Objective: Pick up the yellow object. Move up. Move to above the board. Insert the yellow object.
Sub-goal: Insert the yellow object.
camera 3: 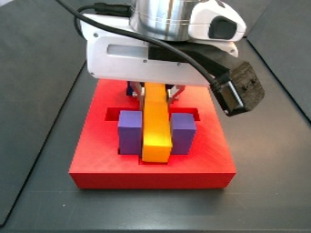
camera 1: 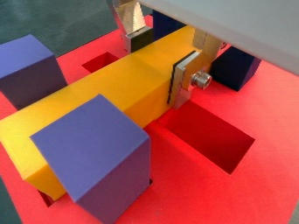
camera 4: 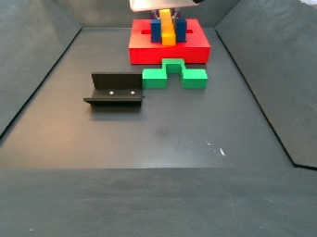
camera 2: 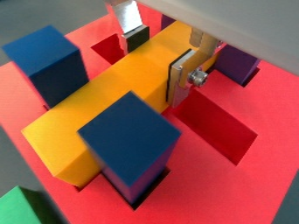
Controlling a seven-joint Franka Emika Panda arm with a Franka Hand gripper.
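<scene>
Over the board (camera 3: 109, 168), the gripper (camera 1: 163, 54) clamps the yellow object (camera 1: 111, 101) between upright blocks (purple in a side view (camera 3: 129, 133)). Only a side view shows the fixture (camera 4: 114, 91) on the floor; a wrist view also shows green.

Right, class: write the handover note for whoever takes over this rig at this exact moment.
End effector: over the board, fingers shut on the yellow object.
Yellow object: low over the board, lying between two purple blocks in a side view and between blue blocks in a wrist view. Whether it is fully seated cannot be told.
Done: pick-up, lift, move to the board.
Left: finish the insertion if needed, release, withdraw.
On the floor: green blocks and the fixture.
</scene>
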